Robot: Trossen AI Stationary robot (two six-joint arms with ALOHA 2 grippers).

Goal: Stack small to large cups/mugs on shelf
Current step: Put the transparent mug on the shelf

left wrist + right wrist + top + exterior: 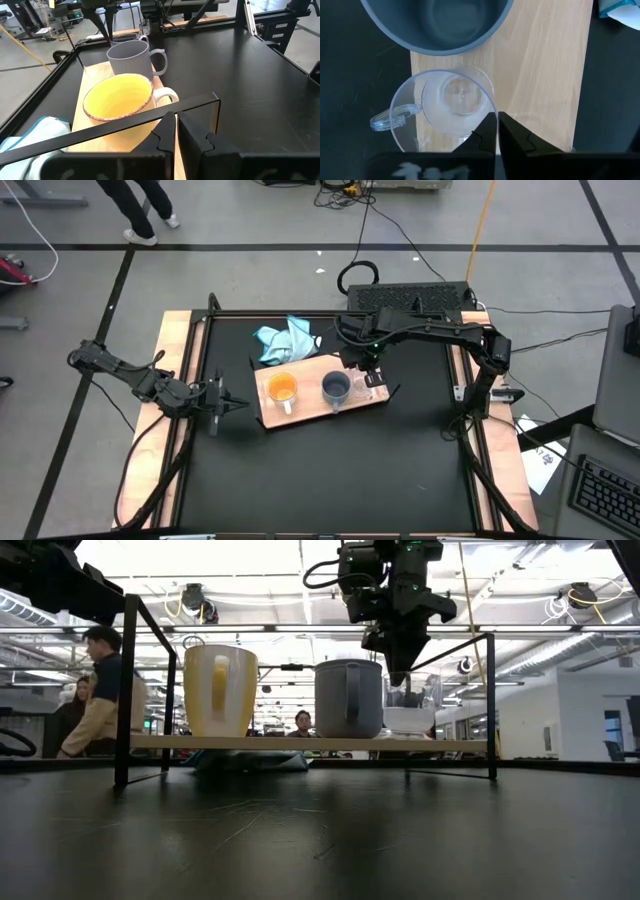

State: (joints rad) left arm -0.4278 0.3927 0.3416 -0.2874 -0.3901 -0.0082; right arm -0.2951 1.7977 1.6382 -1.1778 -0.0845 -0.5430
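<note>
Now the right gripper [497, 131], fingers pressed together, is closed on the rim of the clear glass cup [451, 107] on the shelf [545, 75] beside the grey-blue mug [437, 22]; its rim could be tugged and the cup toppled.

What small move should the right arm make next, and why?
Probably open the right gripper, then lift it straight up and away. Its fingers are shut on the wall of the clear glass cup, which already stands on the wooden shelf beside the grey-blue mug and orange mug.
</note>
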